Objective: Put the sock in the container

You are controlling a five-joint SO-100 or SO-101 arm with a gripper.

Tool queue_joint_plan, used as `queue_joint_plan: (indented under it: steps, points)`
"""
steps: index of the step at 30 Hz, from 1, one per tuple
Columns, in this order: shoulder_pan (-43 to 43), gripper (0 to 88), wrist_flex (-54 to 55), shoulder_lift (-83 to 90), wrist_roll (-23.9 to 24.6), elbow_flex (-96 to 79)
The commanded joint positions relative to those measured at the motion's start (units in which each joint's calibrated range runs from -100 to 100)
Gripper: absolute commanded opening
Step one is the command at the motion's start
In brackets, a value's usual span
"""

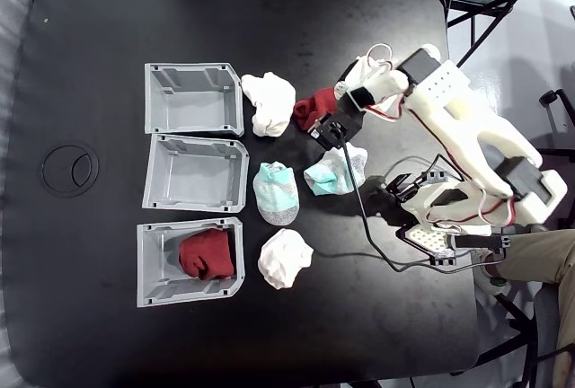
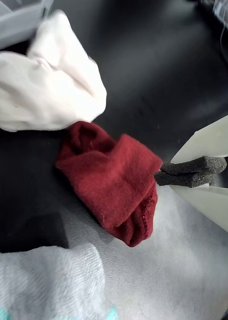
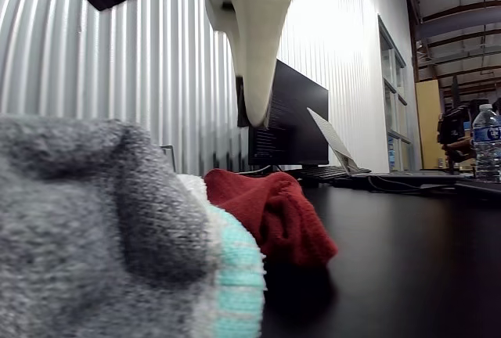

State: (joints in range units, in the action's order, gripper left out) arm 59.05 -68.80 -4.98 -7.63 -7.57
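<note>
The sock [image 1: 312, 106], dark red and crumpled, lies on the black desk [image 1: 90, 65] just right of centre in the upper half of the fixed view, touching a white sock [image 1: 269, 103] on its left. The claw [image 2: 161, 178] sits at its right edge; in the wrist view its two foam pads [image 2: 194, 172] are pressed together beside the sock, holding nothing. Three grey bins stand in a column at centre left; the lowest container [image 1: 158, 291] holds another dark red sock [image 1: 207, 254]. Two mint-and-grey socks [image 1: 276, 192] and a second white sock [image 1: 285, 258] lie nearby.
</note>
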Motion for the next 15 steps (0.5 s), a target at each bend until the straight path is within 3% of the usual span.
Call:
queue_joint_plan:
  steps: [1, 9, 15]
  points:
    - [0.1, 1.3, -0.03, -2.17, -0.12, 4.14]
    - [0.1, 3.3, -0.2, -6.85, -0.12, 7.39]
    - [0.73, 30.4, -0.63, -5.68, -0.12, 6.85]
